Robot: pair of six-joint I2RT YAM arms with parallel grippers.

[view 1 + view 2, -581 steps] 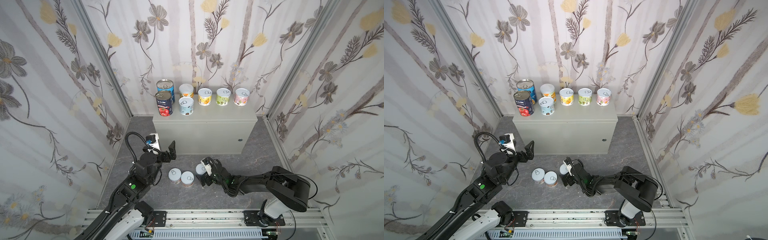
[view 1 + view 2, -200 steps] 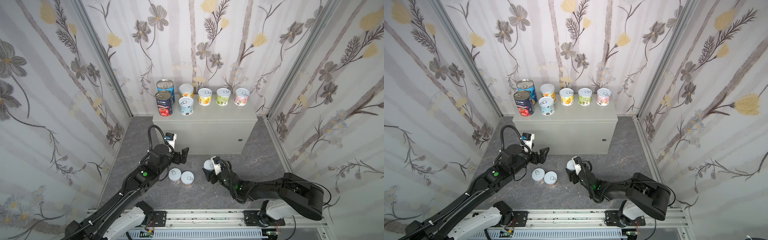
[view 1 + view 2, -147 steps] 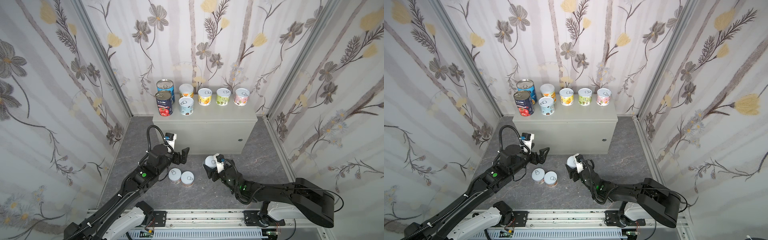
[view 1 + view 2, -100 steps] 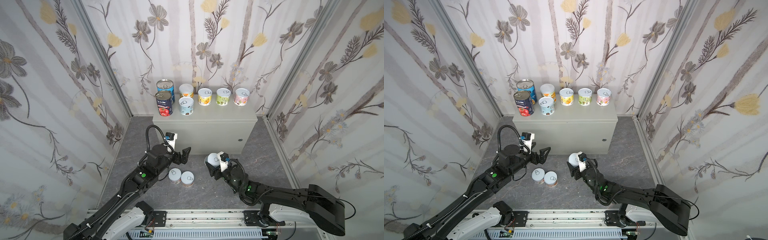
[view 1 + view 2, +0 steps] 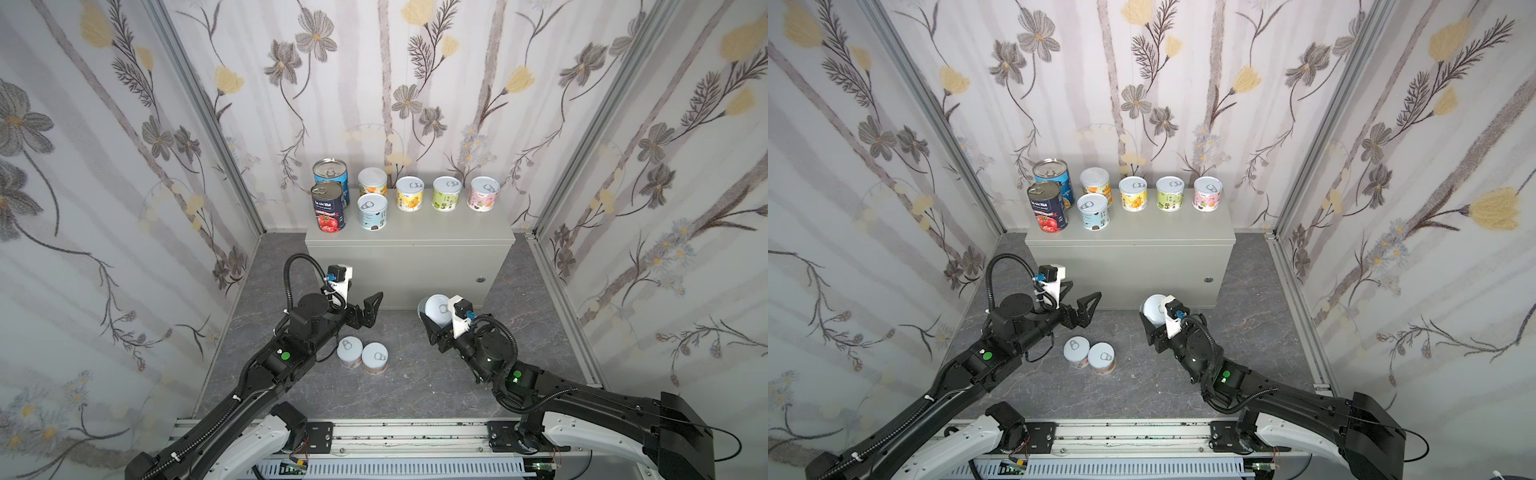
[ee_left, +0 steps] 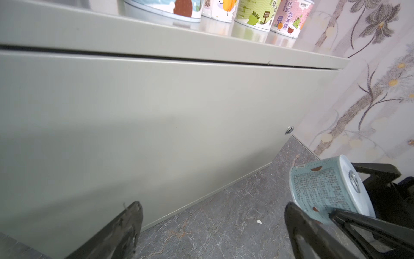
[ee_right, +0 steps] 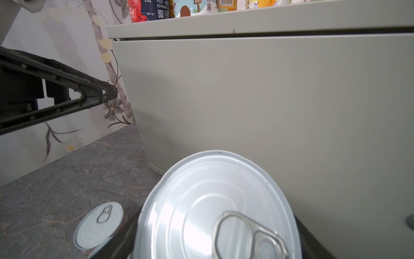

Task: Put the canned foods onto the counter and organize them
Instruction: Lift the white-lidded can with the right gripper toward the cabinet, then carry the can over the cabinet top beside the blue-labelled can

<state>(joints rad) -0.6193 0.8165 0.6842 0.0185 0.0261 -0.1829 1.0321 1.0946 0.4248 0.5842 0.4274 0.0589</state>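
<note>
We find the counter (image 5: 409, 257) at twelve o'clock by the back wall (image 5: 374, 104), seven cans (image 5: 409, 194) on top, two cans (image 5: 350, 351) touching on the floor (image 5: 415, 386) before it, a third can (image 5: 436, 309) at their two o'clock, nearer the counter.

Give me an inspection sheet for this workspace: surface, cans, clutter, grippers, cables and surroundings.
Surface: grey marbled floor; counter top has bare room along its front.
Job's things: seven cans upright on the counter, tomato can to pink can; two loose cans side by side on the floor; held can tilted, in front of the counter.
Clutter: small white speck on the floor.
Grippers: left gripper open, holding nothing; right gripper shut on the held can.
Cables: black cable loops at both wrists, snagged on nothing seen.
Surroundings: flowered walls on three sides; metal rail under the arm bases.
</note>
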